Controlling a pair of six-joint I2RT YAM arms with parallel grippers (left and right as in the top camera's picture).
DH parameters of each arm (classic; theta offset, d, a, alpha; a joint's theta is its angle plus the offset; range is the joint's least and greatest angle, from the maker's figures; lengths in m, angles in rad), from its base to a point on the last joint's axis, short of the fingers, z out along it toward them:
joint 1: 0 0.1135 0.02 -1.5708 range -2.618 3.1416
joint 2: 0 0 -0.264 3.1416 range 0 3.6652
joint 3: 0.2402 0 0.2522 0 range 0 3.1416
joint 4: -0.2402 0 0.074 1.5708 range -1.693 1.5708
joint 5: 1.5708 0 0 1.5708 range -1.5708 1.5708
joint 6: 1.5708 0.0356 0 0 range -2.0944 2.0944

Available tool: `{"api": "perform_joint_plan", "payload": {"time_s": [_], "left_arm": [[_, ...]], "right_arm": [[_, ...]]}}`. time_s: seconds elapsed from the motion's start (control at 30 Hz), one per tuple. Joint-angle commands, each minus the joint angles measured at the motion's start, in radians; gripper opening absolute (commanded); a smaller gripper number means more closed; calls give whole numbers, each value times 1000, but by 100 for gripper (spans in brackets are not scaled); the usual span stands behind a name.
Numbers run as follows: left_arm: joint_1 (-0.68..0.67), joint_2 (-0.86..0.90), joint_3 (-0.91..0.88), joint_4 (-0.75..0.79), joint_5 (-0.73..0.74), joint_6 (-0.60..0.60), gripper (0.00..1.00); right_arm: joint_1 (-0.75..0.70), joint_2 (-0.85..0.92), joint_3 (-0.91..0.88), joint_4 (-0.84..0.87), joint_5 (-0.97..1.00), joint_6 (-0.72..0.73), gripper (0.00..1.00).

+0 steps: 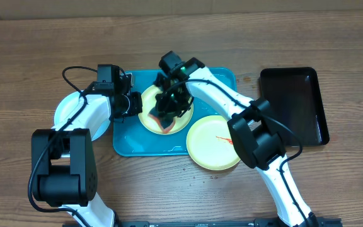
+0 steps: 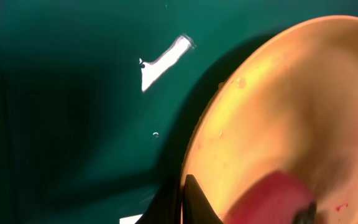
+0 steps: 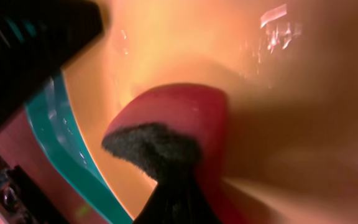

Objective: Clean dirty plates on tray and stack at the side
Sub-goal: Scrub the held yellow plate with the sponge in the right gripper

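Observation:
A pale yellow-green plate [image 1: 149,101] lies on the turquoise tray [image 1: 214,79]. My left gripper [image 1: 130,104] is shut on the plate's left rim; in the left wrist view its fingers [image 2: 188,202] pinch the rim [image 2: 278,106]. My right gripper [image 1: 171,101] is shut on a red sponge [image 1: 164,123] with a dark scrub side and presses it onto this plate [image 3: 185,43]; the sponge also shows in the right wrist view [image 3: 173,118]. A second yellow-green plate [image 1: 210,148] with a red smear lies over the tray's front right corner. A light blue plate [image 1: 68,110] lies on the table left of the tray.
A glossy black tray [image 1: 293,104] lies on the table to the right. The left arm reaches over the light blue plate. The tray floor [image 2: 73,93] looks wet, with a bright glare spot.

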Motion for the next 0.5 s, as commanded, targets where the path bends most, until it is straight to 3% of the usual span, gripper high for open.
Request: {"api": "perform_joint_plan", "payload": {"time_s": [0.0, 0.23, 0.47], "left_arm": [[13, 13, -3, 11, 0, -25, 4], [13, 13, -3, 5, 0, -24, 4], [13, 13, -3, -8, 0, -8, 4]], "right_arm": [[-46, 16, -4, -64, 89, -13, 4], [-129, 16, -4, -84, 307, -12, 4], [-143, 16, -4, 113, 146, -11, 4]]}}
